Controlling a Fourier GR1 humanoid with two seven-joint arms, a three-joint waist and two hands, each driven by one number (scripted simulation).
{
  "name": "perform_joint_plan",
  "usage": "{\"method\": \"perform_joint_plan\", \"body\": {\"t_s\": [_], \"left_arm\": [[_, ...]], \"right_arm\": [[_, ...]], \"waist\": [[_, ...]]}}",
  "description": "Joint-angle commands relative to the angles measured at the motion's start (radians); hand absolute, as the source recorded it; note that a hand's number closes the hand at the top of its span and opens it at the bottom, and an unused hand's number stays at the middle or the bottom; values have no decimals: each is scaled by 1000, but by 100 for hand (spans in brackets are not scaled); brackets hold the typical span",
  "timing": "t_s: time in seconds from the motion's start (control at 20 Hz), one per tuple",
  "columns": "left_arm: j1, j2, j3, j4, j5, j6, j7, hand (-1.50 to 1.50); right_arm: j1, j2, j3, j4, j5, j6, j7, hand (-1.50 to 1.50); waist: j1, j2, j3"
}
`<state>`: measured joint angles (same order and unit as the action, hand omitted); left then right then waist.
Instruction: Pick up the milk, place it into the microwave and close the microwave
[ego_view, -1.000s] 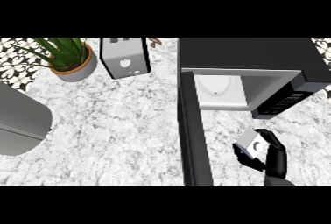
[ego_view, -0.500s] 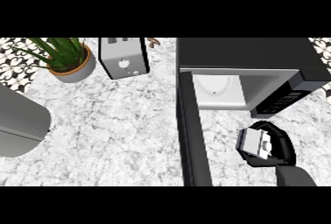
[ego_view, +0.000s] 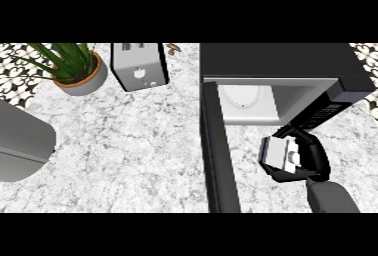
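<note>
A white milk carton (ego_view: 276, 152) is held just in front of the open microwave (ego_view: 284, 82), with my right hand (ego_view: 311, 156) curled round it from the right. The carton is partly hidden by the fingers and sits a little below the microwave's opening. The microwave's door (ego_view: 219, 155) swings out toward me, edge-on, left of the carton. Inside the cavity a white turntable (ego_view: 244, 100) shows. My left hand is nowhere in the head view.
A silver toaster (ego_view: 139, 66) stands at the back, with a potted green plant (ego_view: 72, 67) to its left. A large grey rounded object (ego_view: 21, 142) sits at the left edge. Marble counter (ego_view: 125, 150) lies between them and the door.
My right hand has carried the milk carton away from me, toward the microwave's opening. The door and the other objects have not moved.
</note>
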<state>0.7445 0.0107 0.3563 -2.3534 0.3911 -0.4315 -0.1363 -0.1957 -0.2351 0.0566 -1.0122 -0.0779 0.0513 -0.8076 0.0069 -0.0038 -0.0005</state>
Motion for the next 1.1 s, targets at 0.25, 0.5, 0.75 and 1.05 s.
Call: {"method": "perform_joint_plan", "body": {"t_s": [0.25, 0.5, 0.75, 1.05], "left_arm": [[10, -10, 62, -32, 112, -39, 14, -150], [-104, 48, 101, 66, 101, -19, 22, -150], [-68, -10, 10, -9, 47, 5, 60, -150], [-78, 9, 79, 22, 94, -62, 32, -150]], "right_arm": [[-130, 41, 22, -143, 73, -136, 253, 150], [-342, 52, 24, 67, 197, -244, 287, 150], [-498, 93, -7, 278, 261, -339, 294, 150], [-662, 80, -71, 547, 295, -425, 239, 150]], "waist": [[7, 1, 0], [15, 8, 0], [23, 10, 1], [50, 17, 2]]}}
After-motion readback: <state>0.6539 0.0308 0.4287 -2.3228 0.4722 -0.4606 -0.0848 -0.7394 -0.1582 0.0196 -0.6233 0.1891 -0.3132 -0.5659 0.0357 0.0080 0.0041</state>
